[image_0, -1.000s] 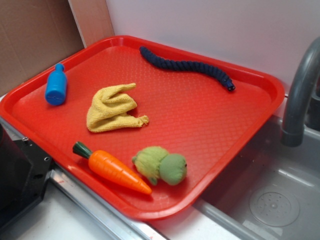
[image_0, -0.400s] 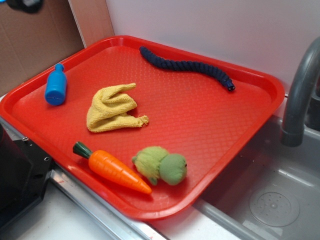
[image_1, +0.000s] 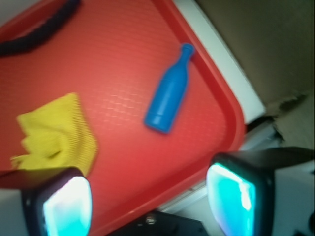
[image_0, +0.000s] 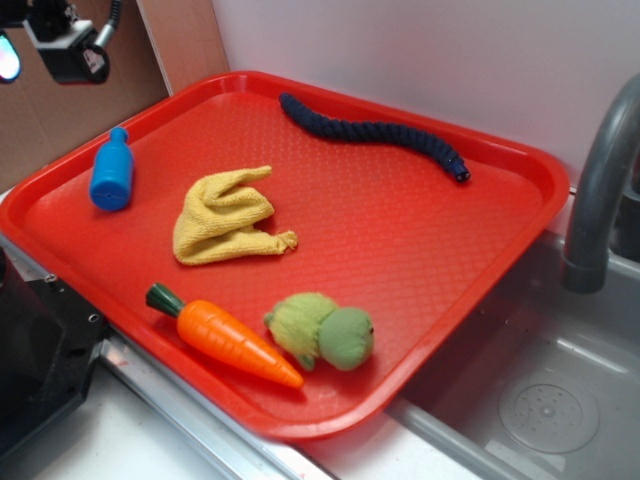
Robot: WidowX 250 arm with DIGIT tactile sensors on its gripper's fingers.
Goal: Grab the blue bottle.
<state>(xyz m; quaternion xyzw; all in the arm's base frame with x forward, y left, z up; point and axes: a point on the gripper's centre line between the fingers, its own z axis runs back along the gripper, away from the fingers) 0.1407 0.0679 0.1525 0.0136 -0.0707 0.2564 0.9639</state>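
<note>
Near the left rim of the red tray [image_0: 500, 260], the blue bottle [image_0: 111, 172] is lying on its side, neck pointing toward the tray's edge. High above it and well apart, the gripper [image_1: 147, 199] is hanging with jaws spread wide, holding nothing. Beside the bottle, the yellow cloth [image_0: 228, 217] is sitting crumpled; the toy carrot [image_0: 225, 337] and navy rope [image_0: 375, 131] are lying farther off.

No writing, label, brand mark or number can be read in either view (the wrist view is also blurred); the blue bottle [image_0: 111, 172] and the red tray [image_0: 420, 250] show only plain colour.
</note>
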